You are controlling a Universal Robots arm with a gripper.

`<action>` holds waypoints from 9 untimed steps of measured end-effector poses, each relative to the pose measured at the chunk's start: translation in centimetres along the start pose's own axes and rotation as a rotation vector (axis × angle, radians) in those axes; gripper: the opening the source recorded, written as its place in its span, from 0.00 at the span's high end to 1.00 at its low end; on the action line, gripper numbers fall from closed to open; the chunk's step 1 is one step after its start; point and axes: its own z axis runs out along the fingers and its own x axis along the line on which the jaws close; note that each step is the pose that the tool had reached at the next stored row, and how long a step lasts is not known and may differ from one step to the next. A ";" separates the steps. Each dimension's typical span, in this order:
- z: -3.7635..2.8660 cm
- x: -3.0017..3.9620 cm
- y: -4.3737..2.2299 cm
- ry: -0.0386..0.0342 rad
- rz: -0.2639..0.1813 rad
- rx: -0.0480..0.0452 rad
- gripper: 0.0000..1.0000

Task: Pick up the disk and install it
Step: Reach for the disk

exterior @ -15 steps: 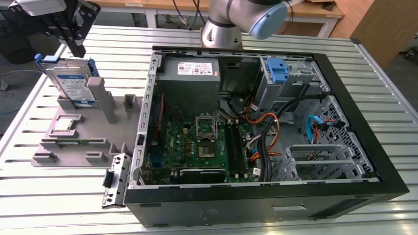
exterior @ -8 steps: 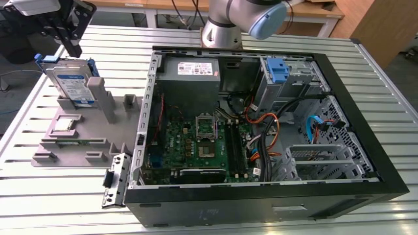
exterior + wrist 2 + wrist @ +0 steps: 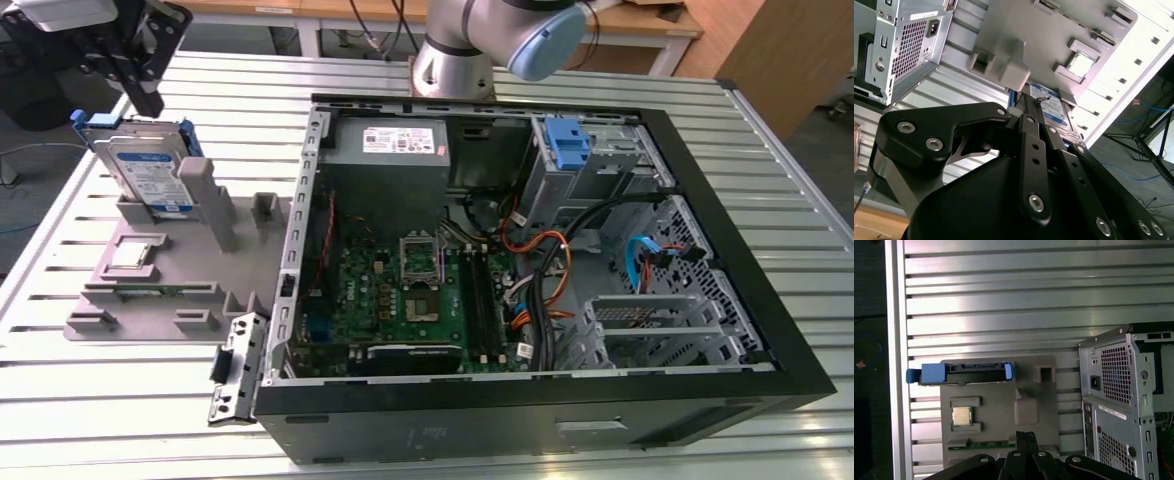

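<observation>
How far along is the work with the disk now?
Nothing looks done yet: the disk stands upright in the gray holder, outside the computer case. In hand: the gripper is near the disk's top, fingers shut, holding nothing. Left: both the pick-up and the installation.

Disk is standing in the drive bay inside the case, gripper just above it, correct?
Not quite. The disk stands on edge in the grey fixture beside the computer case, not inside it, as the exterior view shows. The gripper is just above it.
</observation>
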 end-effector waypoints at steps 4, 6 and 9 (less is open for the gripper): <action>0.00 0.12 -0.01 -0.0001 0.000 0.0000 0.90; -0.01 0.20 -0.02 0.0000 0.000 0.0000 0.90; -0.01 0.33 -0.02 0.0000 0.000 0.0000 0.90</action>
